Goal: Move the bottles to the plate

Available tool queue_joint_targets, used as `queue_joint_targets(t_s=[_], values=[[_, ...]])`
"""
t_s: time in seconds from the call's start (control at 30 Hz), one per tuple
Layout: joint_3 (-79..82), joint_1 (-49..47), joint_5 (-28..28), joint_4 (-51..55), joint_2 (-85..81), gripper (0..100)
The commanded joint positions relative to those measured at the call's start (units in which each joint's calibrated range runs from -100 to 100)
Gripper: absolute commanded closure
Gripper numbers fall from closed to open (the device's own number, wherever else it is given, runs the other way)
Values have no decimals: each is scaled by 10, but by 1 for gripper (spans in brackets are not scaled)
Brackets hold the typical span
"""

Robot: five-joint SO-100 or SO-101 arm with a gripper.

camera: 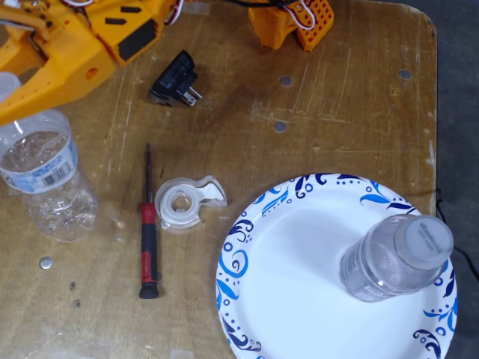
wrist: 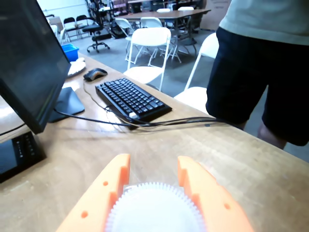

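Orange pincer (wrist: 153, 170) closed around the white cap of a barcode-labelled bottle (camera: 46, 179) (left counter edge in the fixed view), tape dispenser (camera: 185, 202) and screwdriver (camera: 148, 232) laid between it and the plate (camera: 299, 299), second bottle (camera: 397, 258) stood on the plate.

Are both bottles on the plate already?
No: one bottle stands on the plate, the barcode-label bottle remains on the table in the fixed view.

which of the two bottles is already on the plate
The bottle with the white cap, standing upright on the blue-swirl paper plate in the fixed view. The barcode-label bottle is off the plate, at the table's left edge.
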Motion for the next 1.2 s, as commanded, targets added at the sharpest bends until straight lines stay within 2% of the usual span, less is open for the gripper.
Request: queue_joint_targets(t_s=[0.0,0.53,1.03,1.17], values=[[-15,-29,-3,-1,-47,93],[-12,-210,-27,-1,-88,93],[-4,-345,-23,0,-89,93],[-13,-384,-22,55,-89,93]])
